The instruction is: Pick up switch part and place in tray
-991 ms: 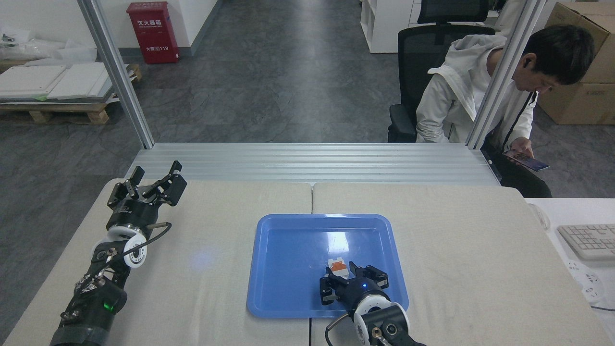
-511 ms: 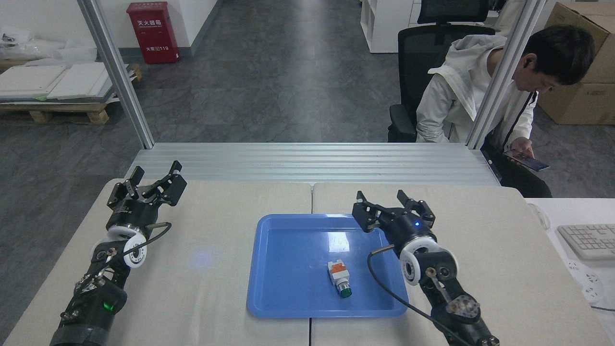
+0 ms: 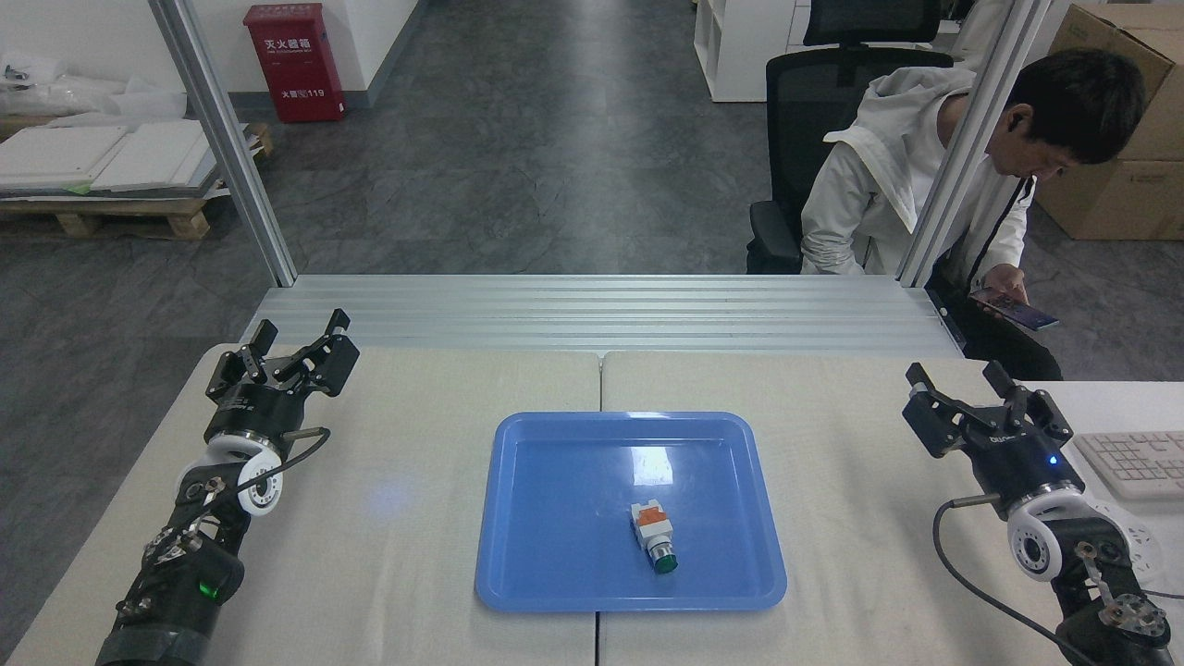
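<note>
1. Your right gripper point(image 3: 958, 378) has its fingers spread apart and holds nothing. It stands over the right side of the table point(image 3: 888, 481), near the keyboard point(image 3: 1130, 462).
2. Your left gripper point(image 3: 298, 329) also has its fingers spread and empty, at the table's far left corner.
3. The switch part point(image 3: 653, 535) lies on its side inside the tray point(image 3: 555, 499), right of centre, orange end away from you, green cap toward you.
4. The switch part lies well apart from both grippers, between them.
</note>
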Controlling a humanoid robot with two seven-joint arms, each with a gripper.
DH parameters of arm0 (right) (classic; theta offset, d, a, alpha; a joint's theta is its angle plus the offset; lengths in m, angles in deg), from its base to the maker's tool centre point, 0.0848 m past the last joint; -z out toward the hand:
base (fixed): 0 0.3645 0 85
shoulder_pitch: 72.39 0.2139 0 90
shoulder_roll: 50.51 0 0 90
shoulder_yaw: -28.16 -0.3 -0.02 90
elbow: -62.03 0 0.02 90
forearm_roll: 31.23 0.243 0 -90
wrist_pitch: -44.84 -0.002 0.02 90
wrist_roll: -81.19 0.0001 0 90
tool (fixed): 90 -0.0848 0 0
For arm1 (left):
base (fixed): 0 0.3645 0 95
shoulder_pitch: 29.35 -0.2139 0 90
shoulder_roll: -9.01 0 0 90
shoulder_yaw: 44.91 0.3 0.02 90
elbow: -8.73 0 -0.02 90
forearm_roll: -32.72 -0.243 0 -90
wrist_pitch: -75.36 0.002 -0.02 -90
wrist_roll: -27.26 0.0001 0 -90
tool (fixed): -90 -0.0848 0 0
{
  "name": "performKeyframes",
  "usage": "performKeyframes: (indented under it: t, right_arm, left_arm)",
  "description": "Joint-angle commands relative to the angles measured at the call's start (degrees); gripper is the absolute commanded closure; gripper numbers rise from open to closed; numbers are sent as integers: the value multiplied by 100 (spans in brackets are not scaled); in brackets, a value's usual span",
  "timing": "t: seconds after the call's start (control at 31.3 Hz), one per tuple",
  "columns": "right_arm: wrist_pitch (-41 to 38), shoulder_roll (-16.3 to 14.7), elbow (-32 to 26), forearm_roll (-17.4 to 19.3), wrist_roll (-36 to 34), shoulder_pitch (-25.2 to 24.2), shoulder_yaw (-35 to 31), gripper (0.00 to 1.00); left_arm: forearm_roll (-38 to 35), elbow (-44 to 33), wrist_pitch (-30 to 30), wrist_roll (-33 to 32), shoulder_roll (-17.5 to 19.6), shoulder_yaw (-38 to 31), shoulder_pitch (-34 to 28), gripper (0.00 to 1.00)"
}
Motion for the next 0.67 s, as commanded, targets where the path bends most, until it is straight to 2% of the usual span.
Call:
performKeyframes:
  t: [0.0,0.13,0.26,0.64]
  right_arm:
    - [-121,26,61,49,-101,-50,39,1]
    - [-61,70,43,5,-40,11,118,1]
    - [343,70,52,13,426,55,382,1]
    - [371,157,-36,127,242,46,338,1]
  left_arm:
    - [0,0,1,1,-3,0,0,0]
    - [0,0,1,1,5,0,0,0]
    - [0,0,1,1,5,0,0,0]
    - [0,0,1,1,-3,0,0,0]
